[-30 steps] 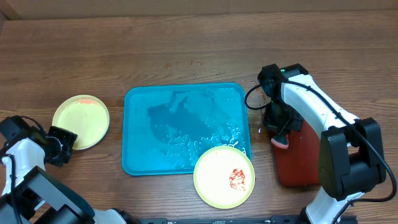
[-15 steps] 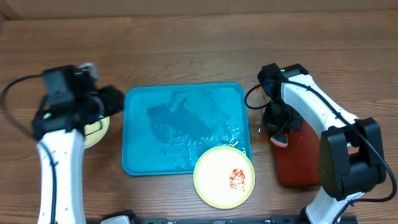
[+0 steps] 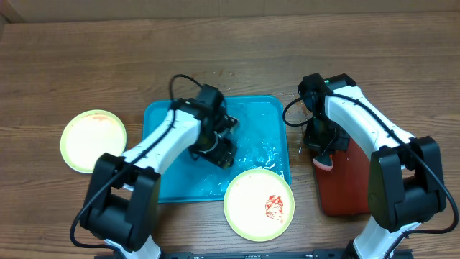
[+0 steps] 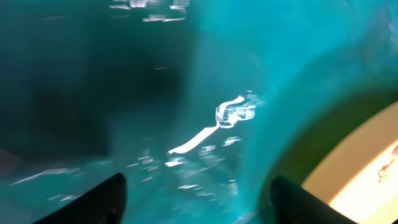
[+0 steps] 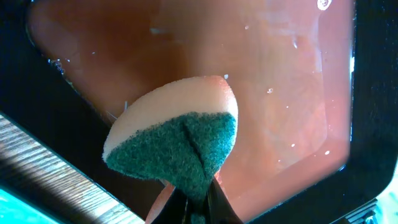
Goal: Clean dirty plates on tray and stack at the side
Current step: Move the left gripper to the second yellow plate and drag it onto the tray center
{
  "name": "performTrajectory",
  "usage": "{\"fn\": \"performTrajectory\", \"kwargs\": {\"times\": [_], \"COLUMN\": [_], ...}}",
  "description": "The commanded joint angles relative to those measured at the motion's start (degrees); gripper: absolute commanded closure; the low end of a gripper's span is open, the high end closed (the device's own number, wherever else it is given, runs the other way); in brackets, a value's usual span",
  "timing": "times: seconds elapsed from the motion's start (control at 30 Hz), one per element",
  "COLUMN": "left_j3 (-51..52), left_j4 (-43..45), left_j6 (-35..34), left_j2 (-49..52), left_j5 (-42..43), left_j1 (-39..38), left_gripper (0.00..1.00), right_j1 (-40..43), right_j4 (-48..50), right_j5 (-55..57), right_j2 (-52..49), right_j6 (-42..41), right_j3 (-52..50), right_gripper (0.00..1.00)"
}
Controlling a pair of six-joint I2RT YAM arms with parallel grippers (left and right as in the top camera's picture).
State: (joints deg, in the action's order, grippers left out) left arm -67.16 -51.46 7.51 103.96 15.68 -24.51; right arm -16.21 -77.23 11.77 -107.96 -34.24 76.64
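Turquoise tray (image 3: 251, 122), one; lime-rimmed plates (image 3: 259, 204), two; sponge (image 5: 174, 140), one.

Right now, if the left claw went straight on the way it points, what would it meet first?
Probably the bare wet floor of the tray: the left claw points down at it. The green-rimmed plate lies right of that line. The wrist view is blurred, so depth is unsure.

White left arm (image 3: 162, 138), white right arm (image 3: 359, 119); black joints, cables.
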Motion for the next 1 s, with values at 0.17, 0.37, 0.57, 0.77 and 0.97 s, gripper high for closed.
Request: {"fn": "performTrajectory", "kwargs": {"times": [0.17,0.37,0.57,0.77,0.97], "left_j3": [1.03,6.32,13.0,16.11,19.5], "left_j4": [-4.76,-5.07,-0.48,3.02,8.46], "left_j6": [-6.8,-10.64,-16.41,-18.32,-20.68], "left_j2": [-11.37,-13.07,-13.07,-13.07,-13.05], "left_j5": [-11.69,-12.04,-11.39,-9.05,-8.37], "left_j1": [-8.68,-10.08,-20.06,-22.69,-22.58], "left_gripper": [0.22,0.31,0.28,0.29,0.63], "right_j1": [0.22,0.22,0.22,0.22,0.22], "right_j4": [-0.66,-0.61,-0.39,-0.39,-0.42], "right_j5": [-0.55,-1.2,-1.46,-1.6,-1.6], "right_j2": [1.36,1.36,1.36,1.36,1.36], "right_j6": [0.2,1.27,1.27,1.29,1.49], "right_j3": [0.13,0.13,0.13,0.13,0.13], "right_gripper": [0.96,0.96,0.96,0.96,0.96]}}
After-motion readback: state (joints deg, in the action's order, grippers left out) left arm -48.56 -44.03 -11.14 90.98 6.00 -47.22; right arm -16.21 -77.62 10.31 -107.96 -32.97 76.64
